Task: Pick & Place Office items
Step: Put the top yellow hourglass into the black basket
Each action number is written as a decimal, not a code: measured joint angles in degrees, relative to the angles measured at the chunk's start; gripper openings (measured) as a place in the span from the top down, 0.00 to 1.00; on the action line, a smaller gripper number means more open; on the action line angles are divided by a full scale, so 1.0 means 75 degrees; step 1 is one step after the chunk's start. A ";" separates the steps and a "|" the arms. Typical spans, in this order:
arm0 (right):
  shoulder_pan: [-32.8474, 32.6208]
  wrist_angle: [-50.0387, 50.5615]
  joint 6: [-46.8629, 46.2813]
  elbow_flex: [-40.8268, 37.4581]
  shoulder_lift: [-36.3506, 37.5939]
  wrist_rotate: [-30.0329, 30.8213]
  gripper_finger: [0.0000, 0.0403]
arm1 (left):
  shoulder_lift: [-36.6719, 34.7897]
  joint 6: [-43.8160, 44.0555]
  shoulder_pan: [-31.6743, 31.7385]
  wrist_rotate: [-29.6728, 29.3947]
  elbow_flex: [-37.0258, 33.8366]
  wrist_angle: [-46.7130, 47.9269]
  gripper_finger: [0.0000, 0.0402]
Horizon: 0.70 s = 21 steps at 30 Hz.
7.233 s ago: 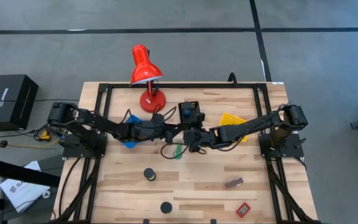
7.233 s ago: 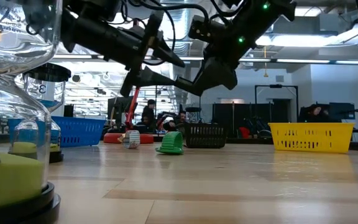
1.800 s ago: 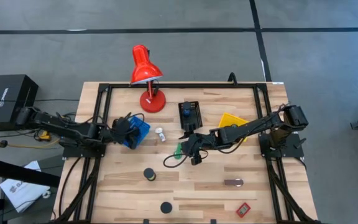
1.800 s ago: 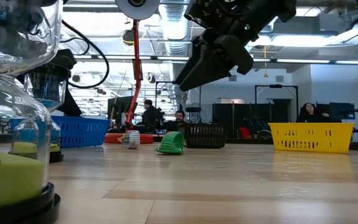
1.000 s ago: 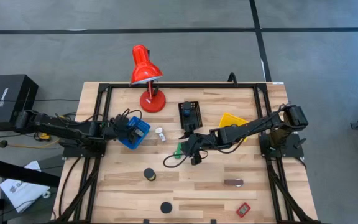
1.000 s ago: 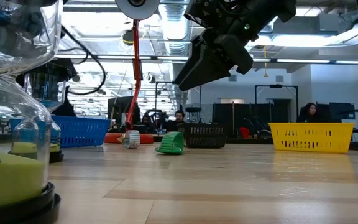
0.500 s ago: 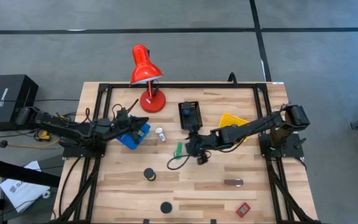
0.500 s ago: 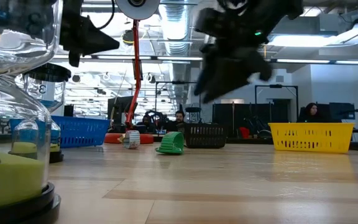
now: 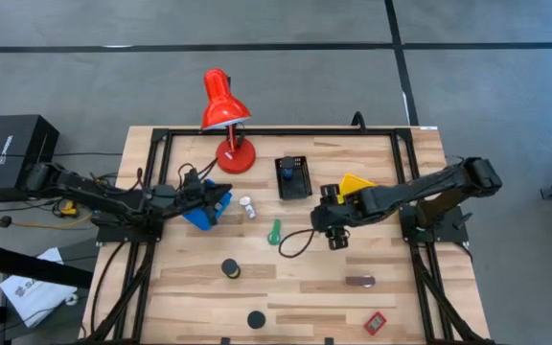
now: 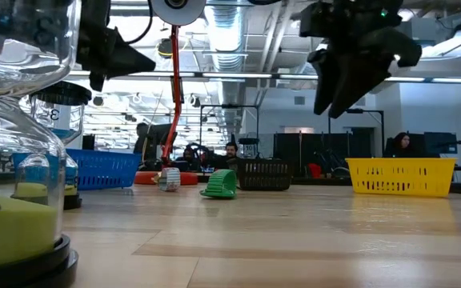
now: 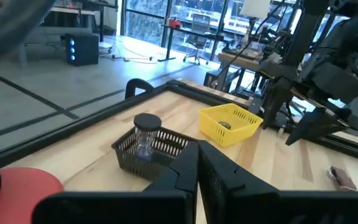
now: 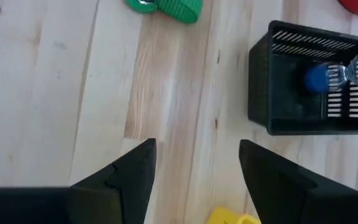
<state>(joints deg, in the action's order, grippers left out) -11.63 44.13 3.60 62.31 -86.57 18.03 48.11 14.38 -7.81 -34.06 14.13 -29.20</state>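
A green watch lies on the table's middle; it also shows in the low view (image 10: pixel 219 183) and the right wrist view (image 12: pixel 166 6). A white watch (image 9: pixel 247 207) lies left of it. Two black-capped hourglasses, a brown-strapped watch (image 9: pixel 359 282) and a red tag (image 9: pixel 375 323) sit nearer the front edge. My right gripper (image 9: pixel 326 213) is open and empty, raised to the right of the green watch. My left gripper (image 9: pixel 220 199) is shut and empty, raised over the blue bin (image 9: pixel 199 211).
A black bin (image 9: pixel 293 177) with a blue-topped clear item in it (image 12: pixel 319 78), a yellow bin (image 9: pixel 357 185) and a red desk lamp (image 9: pixel 226 115) stand at the far side. A black cable (image 9: pixel 290 244) loops below my right gripper. A glass item (image 10: pixel 14 160) fills the low view's left.
My right gripper has gone from beside the green watch toward the table's right edge, and its arm has swung back with it. My left gripper has gone a little toward the left over the blue bin. The green watch and the white watch have stayed put.
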 joint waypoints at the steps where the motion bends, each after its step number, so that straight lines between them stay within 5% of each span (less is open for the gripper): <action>1: 0.0018 -0.0103 0.0000 -0.0143 0.0092 -0.0001 0.45 | 0.0025 0.0000 0.0000 0.0000 0.0000 -0.0017 1.00; 6: 0.0106 -0.0442 0.0293 -0.0982 0.0598 -0.0004 0.45 | 0.0053 0.0002 0.0000 0.0209 0.0000 -0.0063 1.00; 12: 0.0242 -0.1163 0.0461 -0.1840 0.1607 -0.0019 0.45 | 0.0057 -0.0059 -0.0007 0.2512 0.0000 -0.0157 0.99; 21: 0.0837 -0.3600 0.1763 -0.3226 0.3666 -0.1455 0.45 | 0.0956 -0.0059 -0.0289 0.2661 0.0025 -0.1795 0.85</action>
<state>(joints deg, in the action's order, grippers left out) -5.36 17.13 16.82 38.12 -59.07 7.11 55.28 13.93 -9.98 -14.11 14.32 -42.66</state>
